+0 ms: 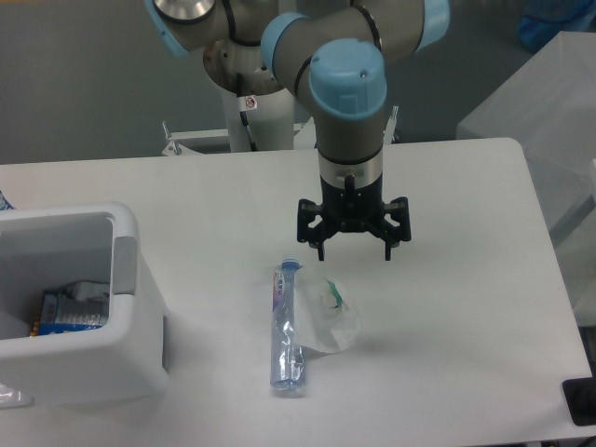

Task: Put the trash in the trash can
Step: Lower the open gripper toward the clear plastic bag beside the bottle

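My black pincer [353, 251] hangs spread open above the crinkled clear wrapper [332, 315] and slim plastic bottle [285, 328].

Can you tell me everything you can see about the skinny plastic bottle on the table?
The bottle is slim and made of clear plastic, with a blue cap at its far end and a label just below the cap. It lies flat on the white table, pointing roughly toward the robot. A crumpled clear wrapper with green marks sits against its right side. The open gripper hangs above and beyond it, not touching.
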`<state>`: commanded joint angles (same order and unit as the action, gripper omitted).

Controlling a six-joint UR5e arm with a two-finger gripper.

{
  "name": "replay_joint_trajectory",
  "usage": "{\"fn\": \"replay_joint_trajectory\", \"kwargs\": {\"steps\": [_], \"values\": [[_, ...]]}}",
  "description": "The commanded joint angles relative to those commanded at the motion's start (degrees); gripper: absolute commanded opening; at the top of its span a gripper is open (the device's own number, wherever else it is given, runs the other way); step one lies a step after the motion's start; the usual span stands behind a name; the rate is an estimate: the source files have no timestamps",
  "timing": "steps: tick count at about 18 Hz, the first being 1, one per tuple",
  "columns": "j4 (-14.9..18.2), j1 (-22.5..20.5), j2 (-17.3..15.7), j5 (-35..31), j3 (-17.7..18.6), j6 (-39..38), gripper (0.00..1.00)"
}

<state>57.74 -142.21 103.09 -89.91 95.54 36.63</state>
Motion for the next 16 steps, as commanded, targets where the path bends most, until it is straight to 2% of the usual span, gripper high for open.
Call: {"fn": "replay_joint_trajectory", "kwargs": {"steps": [4,6,9,16], "values": [[0.0,0.4,0.8,-0.5,0.9,16.6,1.0],[-0.3,0.4,0.9,-0.5,2.0,20.0,1.0],[-3.4,0.4,2.3,-0.5,2.1,20.8,1.0],[-4.0,1.8,3.7,-0.5,2.4,15.4,1.0]]}}
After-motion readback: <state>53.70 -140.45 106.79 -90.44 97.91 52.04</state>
